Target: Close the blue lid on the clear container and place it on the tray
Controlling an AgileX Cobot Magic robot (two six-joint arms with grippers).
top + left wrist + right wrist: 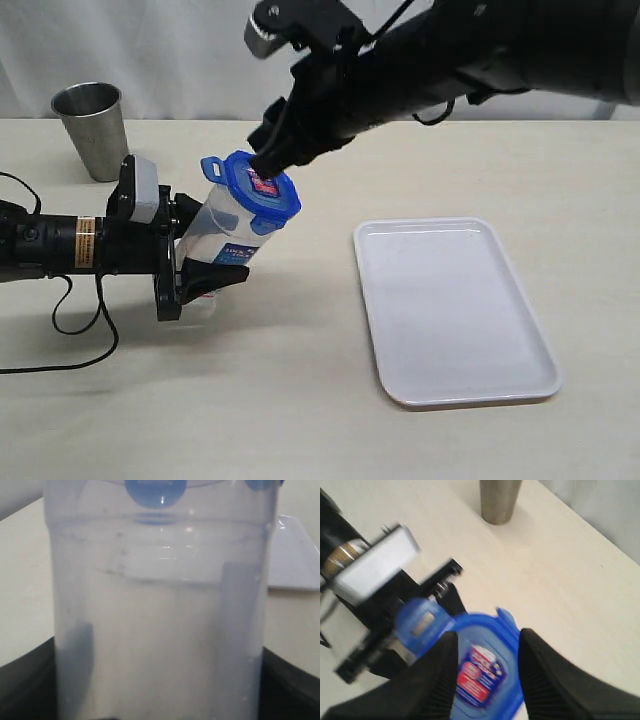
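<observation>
Steel cup (92, 125) stands far left, behind the left pincer and well apart from it; not part of the task.

Left pincer (200, 255) is clenched on the clear container (225, 232) low on its body. The left wrist view is filled by the translucent wall (160, 630) with the dark jaws on either side. The container is tilted, its mouth leaning up and away from this pincer toward the other arm.

Blue lid (262, 192) sits on the container mouth. One tab (212, 168) sticks up on the side nearer the left pincer, so it looks unlatched.

Right pincer (487, 645) comes down from above onto the lid top. Its fingers (440, 675) stand apart and hold nothing, with the red sticker (477, 675) showing between them. Can't tell if they touch the lid or hover just over it.

Tray (450, 310) lies flat on the table, well apart from both pincers, off to the right of the right one, with nothing on it.

Step in hand, as I judge it: closing the lid, with the left pincer bracing. The next move calls for pressing the lid square and snapping down the raised tab, then carrying the container to the tray.
</observation>
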